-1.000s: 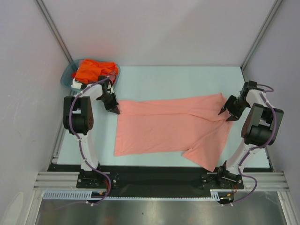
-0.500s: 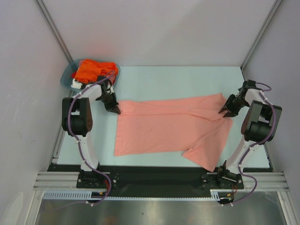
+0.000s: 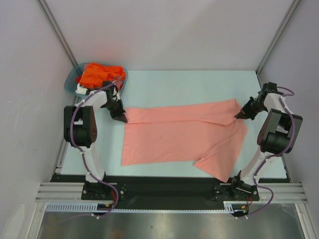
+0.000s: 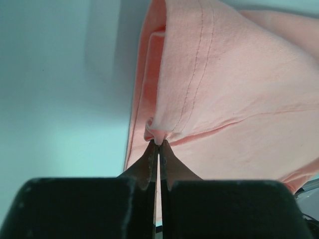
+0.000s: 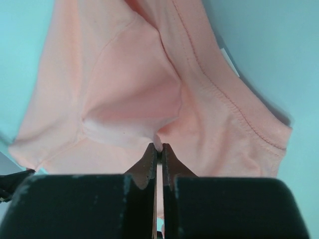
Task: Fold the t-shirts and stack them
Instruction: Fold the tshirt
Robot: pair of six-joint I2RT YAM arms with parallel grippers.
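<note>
Top external view has the salmon-pink t-shirt spread crosswise on the table between the 2 arms, with a fold line running along its length near the far edge and 1 sleeve trailing toward the near right. The left gripper sits at the shirt's far-left corner and the right gripper at its far-right corner, so each end of that edge has its own hold. My reading is that this lets the pair carry the edge evenly and keep the fold straight instead of letting the soft cloth sag in the middle. On the left wrist view the fingers are pressed together with a small pucker of hemmed cloth nipped at their tips. The right wrist view shows the same: fingers closed tight on a little nub of fabric near a seam. Both pinches are shallow, right at the tips, so a brisk pull could slip them. The orange t-shirt lies bunched in the teal basket at the far left, with something white beside it, well apart from the fold; I judge the task early, no stack begun
</note>
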